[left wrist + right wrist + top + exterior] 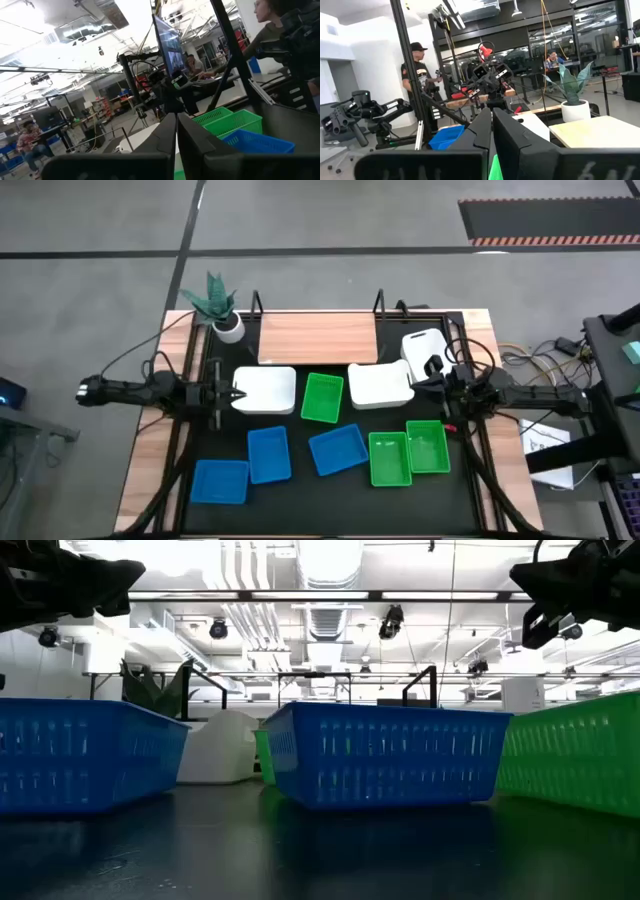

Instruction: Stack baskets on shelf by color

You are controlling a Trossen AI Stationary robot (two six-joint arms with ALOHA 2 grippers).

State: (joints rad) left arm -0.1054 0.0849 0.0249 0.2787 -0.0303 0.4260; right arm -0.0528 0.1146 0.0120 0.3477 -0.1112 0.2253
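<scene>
In the high view the light-wood shelf stands at the table's far edge with nothing on its board. Three white baskets lie on the black table top: one left of centre, one right of centre, one beside the shelf. Green baskets sit at centre and near right. Blue baskets lie at near left. My left gripper is shut at the left white basket's left rim. My right gripper is shut at the right white basket's right rim. Both lie level, above the table top.
A white plant pot with a green plant stands left of the shelf. Black metal posts rise at the shelf's far corners. Cables and equipment lie beyond the table's right edge. People are in the room beyond the table.
</scene>
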